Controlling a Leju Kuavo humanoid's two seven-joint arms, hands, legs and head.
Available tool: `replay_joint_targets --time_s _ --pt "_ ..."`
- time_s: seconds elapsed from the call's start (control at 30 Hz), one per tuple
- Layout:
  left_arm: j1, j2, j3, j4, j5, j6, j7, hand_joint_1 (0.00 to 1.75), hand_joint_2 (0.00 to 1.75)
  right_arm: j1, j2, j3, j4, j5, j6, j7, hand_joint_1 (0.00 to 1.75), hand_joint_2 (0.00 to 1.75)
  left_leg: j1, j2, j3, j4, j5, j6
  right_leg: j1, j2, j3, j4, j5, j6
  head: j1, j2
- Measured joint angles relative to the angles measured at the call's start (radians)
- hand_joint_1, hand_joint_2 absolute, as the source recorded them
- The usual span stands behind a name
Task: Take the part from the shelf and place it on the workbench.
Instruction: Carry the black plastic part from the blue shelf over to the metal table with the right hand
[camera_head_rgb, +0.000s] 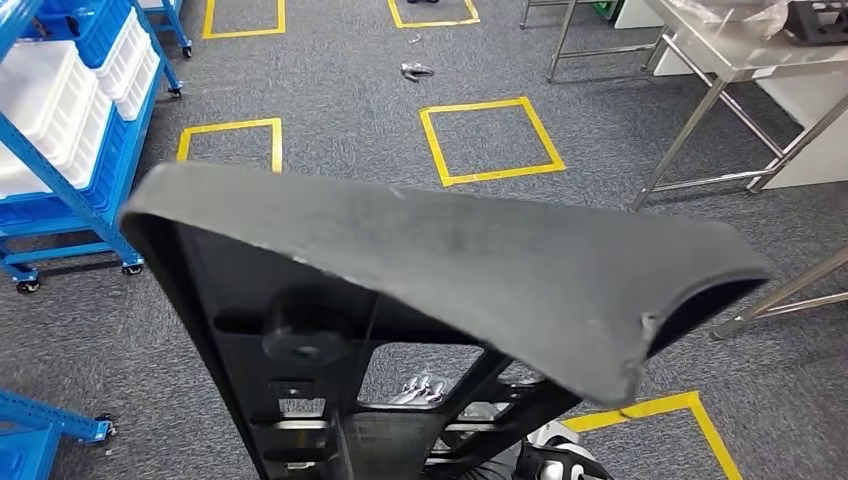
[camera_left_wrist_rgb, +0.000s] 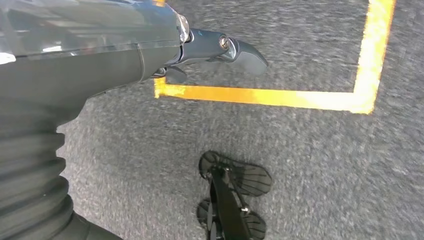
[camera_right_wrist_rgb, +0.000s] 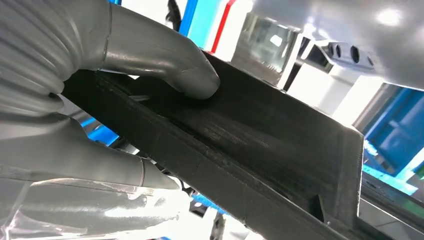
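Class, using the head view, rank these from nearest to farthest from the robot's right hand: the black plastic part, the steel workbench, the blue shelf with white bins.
1. Black plastic part: gripped in the right hand.
2. Steel workbench: ahead, on the right.
3. Blue shelf with white bins: far left, across the carpet.

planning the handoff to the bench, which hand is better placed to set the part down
Right. The right hand already grips the black part, its thumb pressed on the part's face. The left hand holds nothing, over carpet with yellow tape. The steel workbench stands ahead on the right.
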Motion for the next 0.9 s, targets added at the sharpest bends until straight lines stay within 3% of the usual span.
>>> replay_joint_targets --time_s 0.07,0.13,0.17,0.2,0.27,0.3,0.37,0.43,0.5,0.57,0.6,0.63,0.67,0.73,0.8,0.87,0.9 --pt "0.003 0.010 0.004 -0.001 -0.006 -0.003 -0.007 0.00 1.75 0.001 0.000 0.004 0.001 0.004 -0.028 0.000 1.66 1.75 -0.001 0.018 -0.002 -0.001 0.001 0.006 0.000 -0.042 -0.059 0.126 -0.064 0.006 0.005 0.000" --pt "0.006 0.023 0.009 -0.002 -0.008 -0.005 -0.013 0.00 1.75 0.005 0.001 0.007 0.004 0.005 -0.048 0.000 1.66 1.75 -0.004 0.039 -0.002 -0.001 -0.001 0.009 -0.001 -0.055 -0.102 0.212 -0.088 0.007 0.006 0.000" --pt "0.006 0.029 0.011 -0.002 -0.008 -0.006 -0.014 0.00 1.75 0.007 0.001 0.008 0.005 0.005 -0.052 0.000 1.66 1.75 -0.006 0.048 -0.001 -0.001 -0.002 0.009 0.000 -0.058 -0.098 0.205 -0.072 0.004 0.006 0.000" --pt "0.005 0.033 0.013 -0.003 -0.008 -0.007 -0.015 0.00 1.75 0.008 0.001 0.008 0.006 0.006 -0.057 0.000 1.66 1.75 -0.008 0.057 0.001 -0.001 -0.003 0.010 0.001 -0.062 -0.077 0.163 -0.041 -0.001 0.006 0.000" --pt "0.002 0.039 0.016 -0.003 -0.010 -0.009 -0.016 0.00 1.75 0.008 0.001 0.010 0.007 0.013 -0.074 0.000 1.66 1.75 -0.012 0.073 0.006 -0.001 -0.007 0.007 0.011 -0.095 -0.010 0.034 0.018 -0.016 0.006 0.000" --pt "0.002 0.041 0.018 -0.003 -0.013 -0.011 -0.016 0.00 1.75 0.007 0.000 0.012 0.007 0.018 -0.086 0.000 1.66 1.75 -0.014 0.080 0.008 -0.001 -0.009 0.004 0.018 -0.115 0.016 -0.017 0.032 -0.024 0.006 0.000" --pt "0.002 0.043 0.022 -0.003 -0.018 -0.014 -0.016 0.00 1.75 0.006 0.000 0.016 0.007 0.027 -0.109 0.000 1.66 1.75 -0.017 0.100 0.010 -0.003 -0.011 -0.005 0.030 -0.133 0.032 -0.062 0.031 -0.035 0.006 0.000" --pt "-0.001 0.043 0.024 -0.003 -0.024 -0.018 -0.016 0.00 1.75 0.007 -0.002 0.022 0.007 0.031 -0.121 0.000 1.66 1.75 -0.018 0.113 0.015 -0.002 -0.016 -0.014 0.026 -0.111 0.033 -0.074 0.037 -0.040 0.006 0.000" --pt "-0.006 0.044 0.026 -0.003 -0.025 -0.024 -0.016 0.00 1.75 0.000 -0.003 0.030 0.008 0.034 -0.120 0.000 1.66 1.75 -0.015 0.081 -0.001 0.040 -0.047 -0.022 0.018 -0.090 0.040 -0.088 0.046 -0.046 0.006 0.000" --pt "-0.004 0.044 0.032 -0.003 -0.020 -0.028 -0.016 0.00 1.75 -0.016 -0.004 0.043 0.013 0.034 -0.107 0.000 1.66 1.75 -0.012 0.035 -0.056 0.156 -0.106 -0.028 0.014 -0.068 0.042 -0.091 0.049 -0.050 0.005 0.000" --pt "-0.003 0.044 0.036 -0.003 -0.017 -0.030 -0.016 0.00 1.75 -0.022 -0.004 0.049 0.017 0.034 -0.101 0.000 1.66 1.75 -0.011 0.024 -0.088 0.220 -0.130 -0.030 0.014 -0.056 0.042 -0.090 0.049 -0.050 0.005 0.000" --pt "-0.001 0.043 0.040 -0.003 -0.014 -0.031 -0.016 0.00 1.75 -0.025 -0.004 0.053 0.020 0.033 -0.096 0.000 1.66 1.75 -0.011 0.019 -0.111 0.262 -0.139 -0.032 0.014 -0.044 0.042 -0.089 0.049 -0.051 0.005 0.000" --pt "-0.001 0.042 0.042 -0.003 -0.013 -0.032 -0.016 0.00 1.75 -0.028 -0.004 0.057 0.023 0.032 -0.092 0.000 1.66 1.75 -0.010 0.017 -0.118 0.267 -0.126 -0.034 0.014 -0.032 0.042 -0.087 0.048 -0.050 0.005 0.000" --pt "-0.001 0.040 0.047 -0.003 -0.010 -0.035 -0.019 0.00 1.75 -0.038 -0.004 0.063 0.027 0.027 -0.078 0.000 1.66 1.75 -0.006 0.009 -0.081 0.175 -0.056 -0.036 0.012 -0.008 0.042 -0.078 0.045 -0.046 0.005 0.000" --pt "-0.003 0.038 0.054 -0.003 -0.008 -0.035 -0.022 0.00 1.75 -0.055 -0.004 0.070 0.028 0.020 -0.060 0.000 1.66 1.75 -0.002 -0.021 -0.030 0.059 -0.009 -0.035 0.012 0.012 0.036 -0.064 0.038 -0.037 0.006 0.000" --pt "-0.006 0.033 0.062 -0.003 -0.008 -0.030 -0.023 0.00 1.75 -0.072 -0.005 0.076 0.029 0.007 -0.043 0.000 1.66 1.75 -0.002 -0.037 -0.013 0.019 -0.007 -0.026 0.011 0.029 0.027 -0.056 0.037 -0.027 0.007 0.000" --pt "-0.008 0.031 0.065 -0.003 -0.008 -0.028 -0.023 0.00 1.75 -0.079 -0.005 0.079 0.030 -0.001 -0.035 0.000 1.66 1.75 -0.003 -0.031 -0.012 0.014 -0.006 -0.019 0.011 0.036 0.024 -0.055 0.038 -0.021 0.007 0.000"
